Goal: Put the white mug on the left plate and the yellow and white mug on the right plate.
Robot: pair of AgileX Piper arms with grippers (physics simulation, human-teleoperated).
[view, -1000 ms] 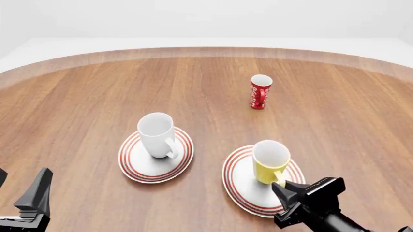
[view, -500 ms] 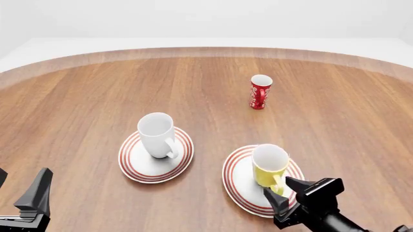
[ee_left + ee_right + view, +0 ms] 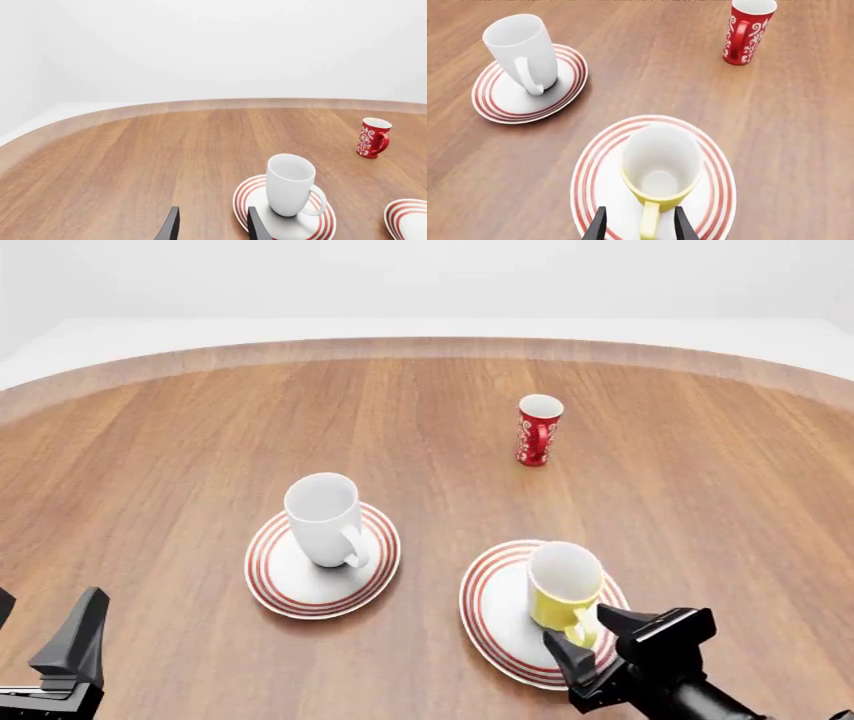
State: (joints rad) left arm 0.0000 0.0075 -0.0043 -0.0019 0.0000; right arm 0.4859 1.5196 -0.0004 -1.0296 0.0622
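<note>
The white mug [image 3: 324,518] stands upright on the left plate [image 3: 280,580], also visible in the left wrist view as the white mug [image 3: 289,184]. On the right plate [image 3: 491,612] sits the yellow and white mug [image 3: 562,582], handle toward me. My right gripper [image 3: 577,626] is open, its fingers on either side of the yellow handle [image 3: 650,222] with gaps showing. The right gripper [image 3: 640,226] holds nothing. My left gripper [image 3: 47,615] rests at the near left, open and empty, well away from both plates.
A tall red patterned cup [image 3: 539,430] stands toward the back, right of centre. The table's curved far edge [image 3: 427,345] runs across the rear. Bare wood lies between the plates and around the left gripper [image 3: 212,227].
My right gripper's fingers have spread apart off the yellow mug's handle. The yellow mug has shifted slightly down and right on its plate. The left arm has not moved.
</note>
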